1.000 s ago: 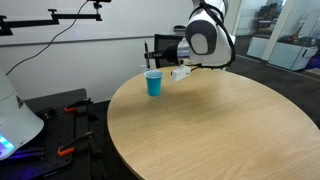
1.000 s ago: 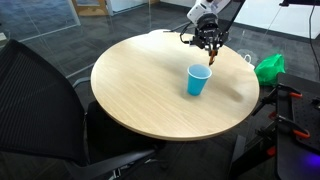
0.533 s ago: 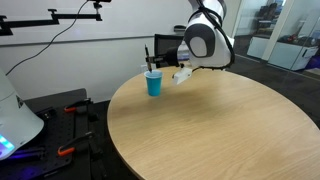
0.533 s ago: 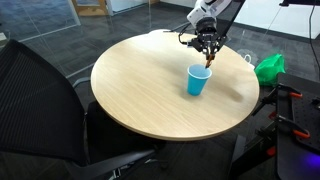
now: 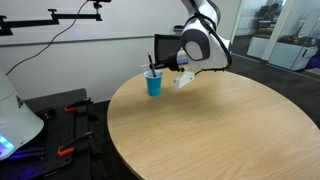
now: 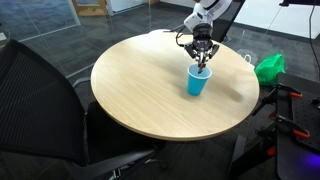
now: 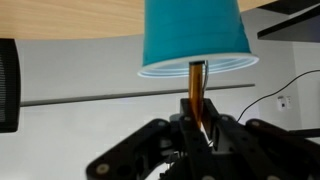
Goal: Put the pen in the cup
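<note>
Tool [image 7: 197, 125], wrist view: fingers closed on the pen [image 7: 196, 92], gripping it near its middle. The pen, a thin brownish-red stick, runs straight from the tool toward 12 o'clock. Its free end lies at the pale-rimmed mouth of the cup [image 7: 193, 35]. How far the end reaches past the rim cannot be told. In this view the blue cup appears with its mouth facing the tool and fills the 12 o'clock part of the picture.

In an exterior view, the tool [image 6: 202, 57] hangs directly over the cup [image 6: 198, 82], pointing nearly sideways, with the pen [image 6: 203, 68] upright between them. The cup stands upright on the round wooden worktop [image 6: 140, 90], toward 3 o'clock of its centre. A black chair [image 6: 40, 95] stands at the worktop's 8 o'clock side, and a green object [image 6: 268, 68] lies off its 3 o'clock edge.

In an exterior view, the cup [image 5: 153, 84] stands near the 10 o'clock edge of the worktop [image 5: 215, 130].
</note>
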Tool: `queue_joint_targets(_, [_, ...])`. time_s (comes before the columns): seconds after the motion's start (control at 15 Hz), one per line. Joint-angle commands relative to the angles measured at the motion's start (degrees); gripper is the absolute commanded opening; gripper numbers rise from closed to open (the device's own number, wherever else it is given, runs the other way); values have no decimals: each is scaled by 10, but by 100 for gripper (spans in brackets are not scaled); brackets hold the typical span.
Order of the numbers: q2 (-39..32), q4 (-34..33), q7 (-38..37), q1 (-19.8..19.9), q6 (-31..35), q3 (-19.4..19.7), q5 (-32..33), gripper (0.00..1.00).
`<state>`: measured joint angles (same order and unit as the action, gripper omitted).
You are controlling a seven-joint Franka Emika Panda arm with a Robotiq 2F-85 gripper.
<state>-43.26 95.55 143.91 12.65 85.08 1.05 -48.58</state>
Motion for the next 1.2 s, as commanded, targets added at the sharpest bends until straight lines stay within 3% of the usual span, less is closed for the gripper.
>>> queue_joint_targets(0.0, [7, 18, 16, -5, 40, -6, -5, 4])
queue_joint_targets(0.4, [9, 33, 17, -4, 57, -10, -5, 4])
queue_joint_targets(0.47, [9, 35, 18, -3, 55, -11, -6, 9])
queue_joint_targets(0.53, [10, 38, 17, -3, 55, -10, -6, 40])
queue_joint_targets(0.67, [13, 43, 20, -2, 56, -10, -7, 48])
queue_joint_targets(1.13, [25, 57, 34, -3, 56, -10, -7, 99])
